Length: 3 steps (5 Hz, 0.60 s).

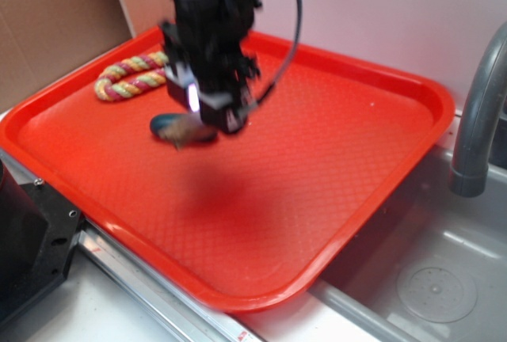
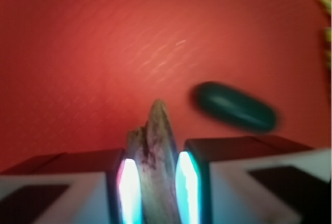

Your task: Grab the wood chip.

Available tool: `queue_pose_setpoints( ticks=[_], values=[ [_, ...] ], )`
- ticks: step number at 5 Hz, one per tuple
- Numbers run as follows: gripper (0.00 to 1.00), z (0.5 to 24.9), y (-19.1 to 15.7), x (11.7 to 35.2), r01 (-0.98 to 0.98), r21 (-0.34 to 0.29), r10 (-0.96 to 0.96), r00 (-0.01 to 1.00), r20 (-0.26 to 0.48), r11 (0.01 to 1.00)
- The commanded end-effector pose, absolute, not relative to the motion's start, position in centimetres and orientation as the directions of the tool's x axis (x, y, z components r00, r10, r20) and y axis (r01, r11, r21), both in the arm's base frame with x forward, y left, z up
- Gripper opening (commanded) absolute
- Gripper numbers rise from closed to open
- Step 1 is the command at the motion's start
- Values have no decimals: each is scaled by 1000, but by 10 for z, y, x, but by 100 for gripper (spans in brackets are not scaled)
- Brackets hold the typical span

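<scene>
In the wrist view my gripper (image 2: 157, 190) is shut on the wood chip (image 2: 155, 146), a rough brown chunk whose tapered end sticks out past the two lit pads (image 2: 128, 190). It hangs above the red tray (image 2: 104, 53). In the exterior view the gripper (image 1: 207, 116) is lifted off the tray (image 1: 333, 168) at the back left, and the chip's tip (image 1: 184, 128) shows below the fingers, blurred. The smooth dark teal oval object (image 2: 236, 107) lies on the tray to the right of the chip; it also shows in the exterior view (image 1: 165, 126), partly behind the gripper.
A striped multicoloured rope (image 1: 131, 75) lies curled at the tray's far left. A grey faucet (image 1: 479, 112) rises at the right over a grey sink (image 1: 428, 279). A black block (image 1: 28, 239) stands at the left front.
</scene>
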<state>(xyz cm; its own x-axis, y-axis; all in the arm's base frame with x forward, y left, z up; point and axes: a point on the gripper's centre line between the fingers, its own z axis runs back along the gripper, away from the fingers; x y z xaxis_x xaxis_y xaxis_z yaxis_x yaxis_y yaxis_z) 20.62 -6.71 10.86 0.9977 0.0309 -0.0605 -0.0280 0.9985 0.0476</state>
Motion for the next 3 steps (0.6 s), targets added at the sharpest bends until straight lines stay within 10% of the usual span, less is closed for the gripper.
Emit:
queue_pose_setpoints(
  ticks=[1, 3],
  values=[
    [0, 192, -22, 191, -96, 30, 93, 991, 97, 995],
    [0, 190, -12, 188, -62, 31, 59, 995, 76, 998]
  ],
)
